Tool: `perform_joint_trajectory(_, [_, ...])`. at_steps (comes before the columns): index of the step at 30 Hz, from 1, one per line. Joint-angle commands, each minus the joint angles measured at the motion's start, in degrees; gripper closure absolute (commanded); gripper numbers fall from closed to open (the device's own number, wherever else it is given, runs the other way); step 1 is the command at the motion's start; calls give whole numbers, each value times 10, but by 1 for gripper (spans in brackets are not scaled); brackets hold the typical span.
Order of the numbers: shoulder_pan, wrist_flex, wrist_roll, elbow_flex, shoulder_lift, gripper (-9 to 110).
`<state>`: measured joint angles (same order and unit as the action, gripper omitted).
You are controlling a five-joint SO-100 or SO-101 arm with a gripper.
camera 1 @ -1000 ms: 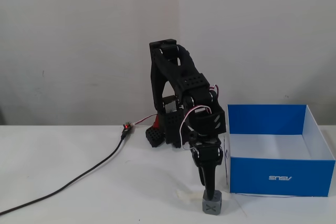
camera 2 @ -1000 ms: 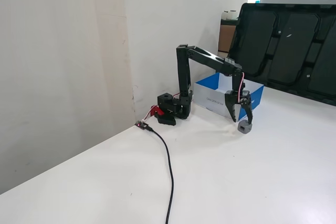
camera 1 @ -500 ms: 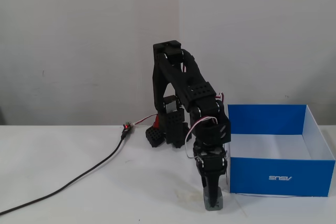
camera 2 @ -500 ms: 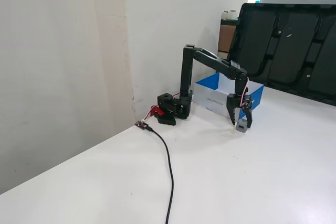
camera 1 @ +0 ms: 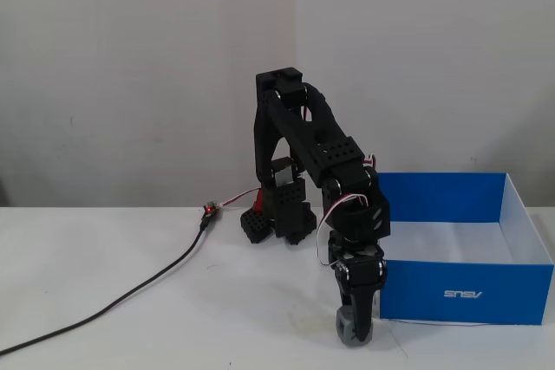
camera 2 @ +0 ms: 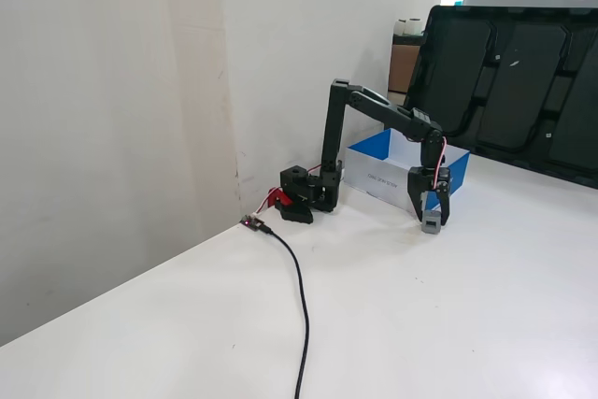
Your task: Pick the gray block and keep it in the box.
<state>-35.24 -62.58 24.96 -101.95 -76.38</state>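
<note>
The gray block (camera 1: pixel 349 328) is a small gray cube at table level, just left of the box's front left corner. It also shows in the other fixed view (camera 2: pixel 432 225). My gripper (camera 1: pixel 357 325) points straight down with its fingers on either side of the block, closed against it; in the other fixed view (camera 2: pixel 431 219) the block sits between the fingertips. The box (camera 1: pixel 466 293) is blue outside with white lettering and open on top. It stands to the right of the gripper and appears behind it in the other fixed view (camera 2: pixel 376 172).
The arm's base (camera 1: pixel 277 214) stands at the back by the wall. A black cable (camera 1: pixel 130 292) runs from it to the front left across the white table. In a fixed view, dark trays (camera 2: pixel 523 81) lean at the table's far side.
</note>
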Motion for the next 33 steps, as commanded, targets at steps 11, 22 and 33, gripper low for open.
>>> perform_joint_trajectory(11, [25, -98, -41, 132, -91, 100])
perform_joint_trajectory(22, [-8, -238, -96, 292, -149, 100])
perform_joint_trajectory(33, [-151, -317, -138, 372, -203, 100])
